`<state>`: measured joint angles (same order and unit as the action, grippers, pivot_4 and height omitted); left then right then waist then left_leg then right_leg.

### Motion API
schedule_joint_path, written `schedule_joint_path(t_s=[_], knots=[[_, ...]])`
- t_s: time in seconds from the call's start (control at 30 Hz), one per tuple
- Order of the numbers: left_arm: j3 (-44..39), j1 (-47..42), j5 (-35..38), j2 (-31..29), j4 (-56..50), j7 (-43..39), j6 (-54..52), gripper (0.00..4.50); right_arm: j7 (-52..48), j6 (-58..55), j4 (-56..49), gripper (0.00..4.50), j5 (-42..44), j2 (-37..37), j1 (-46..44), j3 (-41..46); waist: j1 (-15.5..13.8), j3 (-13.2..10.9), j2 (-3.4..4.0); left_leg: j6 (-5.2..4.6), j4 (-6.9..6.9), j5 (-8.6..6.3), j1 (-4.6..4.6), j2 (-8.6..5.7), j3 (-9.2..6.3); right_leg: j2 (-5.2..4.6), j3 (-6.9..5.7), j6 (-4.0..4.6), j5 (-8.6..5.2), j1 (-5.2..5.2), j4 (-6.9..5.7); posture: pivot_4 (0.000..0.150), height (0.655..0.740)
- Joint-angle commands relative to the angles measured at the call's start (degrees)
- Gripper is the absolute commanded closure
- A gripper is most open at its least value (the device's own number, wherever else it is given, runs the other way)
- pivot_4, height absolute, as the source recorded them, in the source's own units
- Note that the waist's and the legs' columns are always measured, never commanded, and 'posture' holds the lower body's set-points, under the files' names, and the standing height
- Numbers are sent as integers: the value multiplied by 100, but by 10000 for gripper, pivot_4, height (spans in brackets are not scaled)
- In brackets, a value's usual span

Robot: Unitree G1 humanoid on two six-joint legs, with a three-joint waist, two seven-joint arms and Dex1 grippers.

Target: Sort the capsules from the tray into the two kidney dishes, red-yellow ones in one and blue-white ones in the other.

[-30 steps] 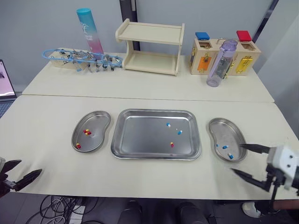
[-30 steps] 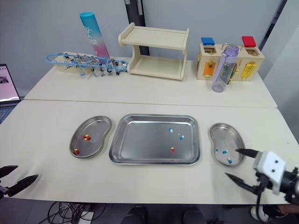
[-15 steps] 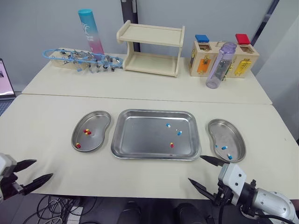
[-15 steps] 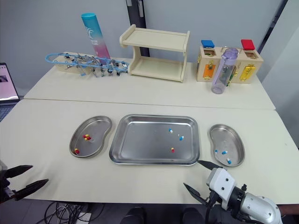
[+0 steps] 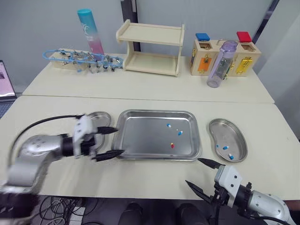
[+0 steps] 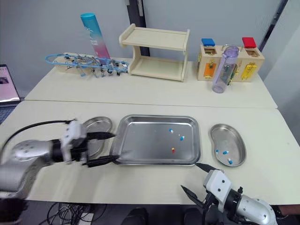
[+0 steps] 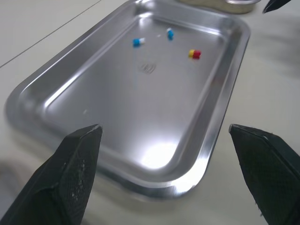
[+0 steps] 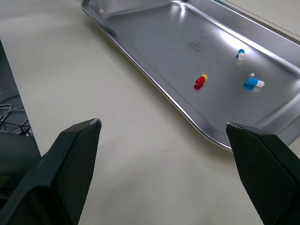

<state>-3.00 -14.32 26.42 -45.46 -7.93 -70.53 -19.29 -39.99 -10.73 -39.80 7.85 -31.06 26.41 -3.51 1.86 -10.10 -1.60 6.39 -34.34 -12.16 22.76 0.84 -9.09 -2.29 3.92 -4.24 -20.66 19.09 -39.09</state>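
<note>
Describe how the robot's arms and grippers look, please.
Each arm ends in a rounded silver-grey forearm and a white wrist block. The left gripper and right gripper each carry two black, tapering fingers with a fine grid texture. A black cable loops over the left forearm.

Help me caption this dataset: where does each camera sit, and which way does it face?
Left eye view: on the head, facing forward and down; left gripper open at the tray's left end, right gripper open over the table's near edge.
Right eye view: its stereo twin, same scene, both arms.
Left wrist view: on the left wrist, looking along its two fingers across the tray.
Right wrist view: on the right wrist, looking past its fingers at the tray's near rim.
Shared: both wrist views show the red-yellow capsule.
</note>
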Motion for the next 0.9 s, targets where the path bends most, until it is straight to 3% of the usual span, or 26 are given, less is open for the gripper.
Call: schedule_joint_path(t_s=[0.03,0.1,0.43,0.9], knots=[[755,-713,-284,365,292,-247,164,8946,124,-27,-215,0,25,26,-8,-42,-2,1,-3,0,-1,0,3,0,-1,0,-1,0,0,1,0,1500,7400],[1071,-1093,-441,603,561,-335,236,14531,174,-62,-240,0,20,20,-26,-84,-3,1,-3,0,-8,0,3,-1,-2,0,-1,0,0,0,0,1500,7400],[2179,-2221,-1369,1770,1771,-5,154,14531,372,-306,-386,0,14,-19,-152,-217,3,1,-2,-1,-32,0,11,-4,-9,2,-5,-2,1,-3,-3,1500,7400],[2380,-1975,-2058,2484,2148,824,351,14531,463,-592,-544,0,53,-49,-258,-228,-4,1,-2,-1,-39,0,14,-5,-10,1,-4,-4,2,-4,-4,1500,7400]])
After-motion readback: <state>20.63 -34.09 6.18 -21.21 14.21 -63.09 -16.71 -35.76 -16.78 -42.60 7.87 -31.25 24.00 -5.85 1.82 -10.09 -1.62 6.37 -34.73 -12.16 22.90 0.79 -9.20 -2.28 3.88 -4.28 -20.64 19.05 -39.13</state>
